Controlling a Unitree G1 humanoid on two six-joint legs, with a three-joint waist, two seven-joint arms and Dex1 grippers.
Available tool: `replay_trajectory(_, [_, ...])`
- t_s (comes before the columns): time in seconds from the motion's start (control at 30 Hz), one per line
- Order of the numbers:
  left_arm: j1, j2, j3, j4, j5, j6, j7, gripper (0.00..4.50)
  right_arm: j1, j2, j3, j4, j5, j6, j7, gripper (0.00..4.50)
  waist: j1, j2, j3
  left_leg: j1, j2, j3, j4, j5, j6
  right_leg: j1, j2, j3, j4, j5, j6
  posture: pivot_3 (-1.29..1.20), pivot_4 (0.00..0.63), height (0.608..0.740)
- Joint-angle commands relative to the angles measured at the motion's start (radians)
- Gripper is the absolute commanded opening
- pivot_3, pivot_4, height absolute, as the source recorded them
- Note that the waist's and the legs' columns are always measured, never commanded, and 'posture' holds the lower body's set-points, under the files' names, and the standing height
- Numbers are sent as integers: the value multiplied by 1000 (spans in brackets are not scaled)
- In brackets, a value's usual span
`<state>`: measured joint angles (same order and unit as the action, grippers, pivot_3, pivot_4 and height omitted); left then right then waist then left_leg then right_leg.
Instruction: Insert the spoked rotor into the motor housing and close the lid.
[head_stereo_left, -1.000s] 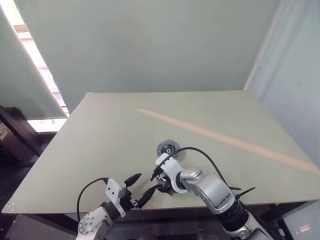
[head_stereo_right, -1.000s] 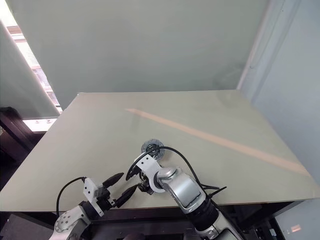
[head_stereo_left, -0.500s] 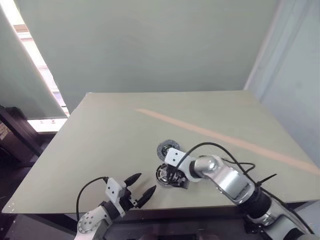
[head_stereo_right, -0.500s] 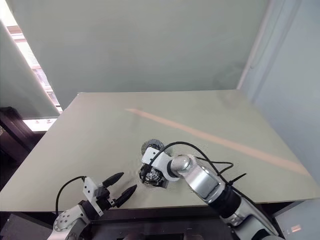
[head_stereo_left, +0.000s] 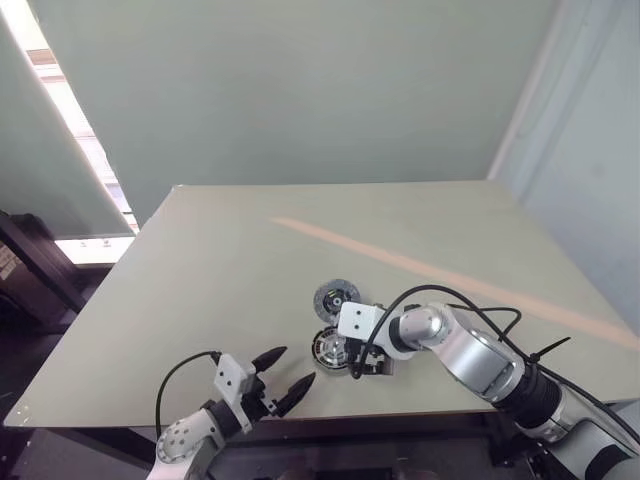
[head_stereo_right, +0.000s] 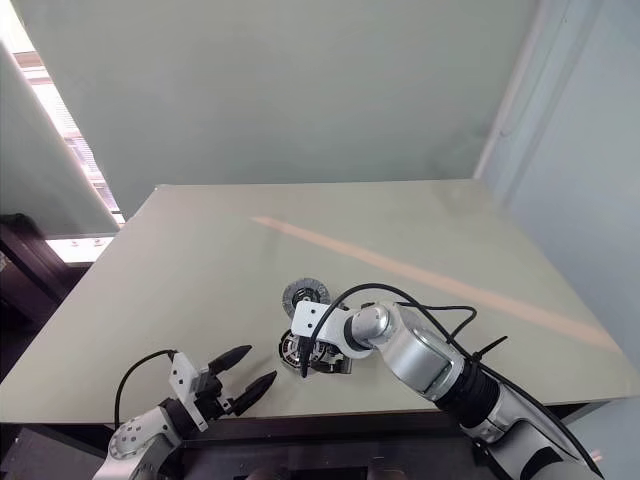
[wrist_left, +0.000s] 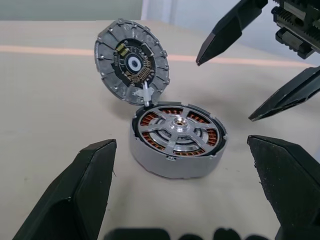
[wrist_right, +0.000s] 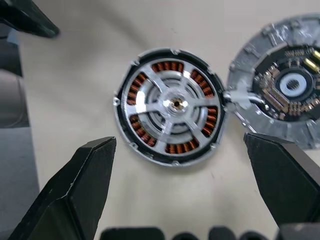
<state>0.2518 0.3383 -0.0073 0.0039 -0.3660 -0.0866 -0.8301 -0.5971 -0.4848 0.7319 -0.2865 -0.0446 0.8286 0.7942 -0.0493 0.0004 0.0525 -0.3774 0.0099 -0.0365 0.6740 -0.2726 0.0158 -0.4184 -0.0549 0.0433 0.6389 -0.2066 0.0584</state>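
The motor housing (wrist_left: 176, 152) stands on the table near its front edge. The spoked rotor (wrist_left: 176, 129) sits inside it, and copper windings show between the spokes. The lid (wrist_left: 132, 62) is open just behind the housing, with its dark inner face showing and a short white link joining the two. My right gripper (head_stereo_left: 366, 368) hangs open close to the housing's right side, fingers (wrist_left: 227, 31) pointing down and holding nothing. My left gripper (head_stereo_left: 299, 364) is open and empty, level with the housing and a little short of it on the left.
The tan table (head_stereo_left: 200, 290) has a pale orange stripe (head_stereo_left: 450, 278) running diagonally across it. Its front edge lies just below both grippers. A black cable (head_stereo_left: 440, 295) loops over my right wrist. A wall stands behind the table.
My right arm has swung to the right and rolled, moving off the housing and uncovering the rotor inside it. Its jaws opened slightly wider. The left gripper stayed still.
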Motion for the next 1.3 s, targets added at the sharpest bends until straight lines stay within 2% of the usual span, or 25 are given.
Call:
replay_trajectory(0.03, [-14, 11, -2, -46, 0, -2, -7, 4500, -5, 4, -9, -40, -17, -16, 4, 4477, 0, 0, 0, 0, 0, 0, 0, 0, 0, 0, 0, 0, 0, 0, 0, 0, 0, 740])
replay_trajectory(0.53, [-15, 12, -15, -39, 3, -5, -5, 4500, 10, 12, 0, -38, -36, -36, 18, 4477, 0, 0, 0, 0, 0, 0, 0, 0, 0, 0, 0, 0, 0, 0, 0, 0, 0, 740])
replay_trajectory(0.83, [-21, 13, -19, -33, 5, -7, -7, 4500, 13, -25, 98, 44, -165, -224, 38, 4477, 0, 0, 0, 0, 0, 0, 0, 0, 0, 0, 0, 0, 0, 0, 0, 0, 0, 740])
replay_trajectory(1.3, [-20, 9, -28, -28, 12, -15, -10, 4500, -13, -11, 138, 178, -322, -397, 123, 4477, 0, 0, 0, 1, 0, 0, 1, 0, 0, 2, 0, 0, 0, 0, 0, 0, 0, 740])
